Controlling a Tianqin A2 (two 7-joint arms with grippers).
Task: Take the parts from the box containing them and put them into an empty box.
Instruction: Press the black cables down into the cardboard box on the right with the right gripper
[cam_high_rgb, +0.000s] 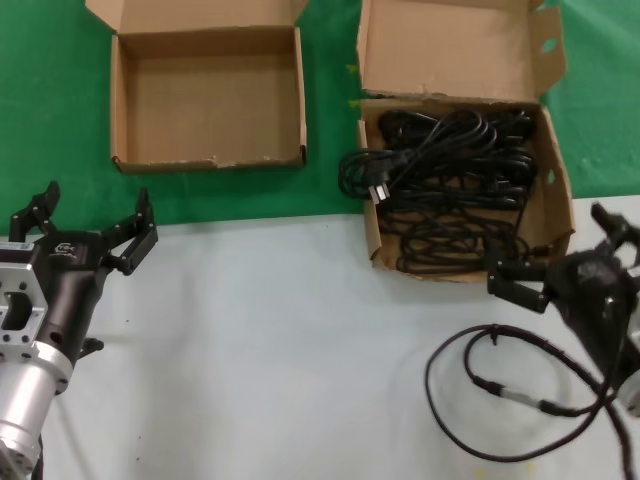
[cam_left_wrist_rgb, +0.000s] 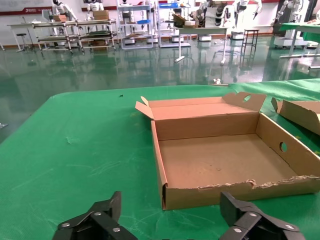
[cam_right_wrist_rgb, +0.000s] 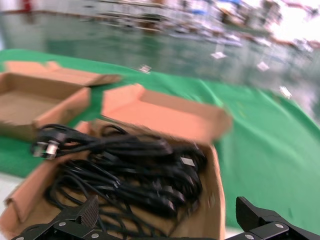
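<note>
Head view has 2 brown cardboard boxes sitting on green cloth at the far side. On the left is the empty box (cam_high_rgb: 207, 92), squarish and shallow, with a plain flap and a ragged, torn-looking near wall. On the right, the box containing them (cam_high_rgb: 555, 196) is wider, its tall flap notched along 1 edge. It's packed with the parts (cam_high_rgb: 450, 180), glossy black cords in tangled loops, and 1 moulded plug hangs over its left wall. Left gripper (cam_high_rgb: 85, 229) hovers near-left over the pale tabletop, jaws spread wide. Right gripper (cam_high_rgb: 560, 255) sits at the full box's near-right corner, jaws apart, gripping nothing. A thin black robot cable (cam_high_rgb: 500, 385) curls beside it.
</note>
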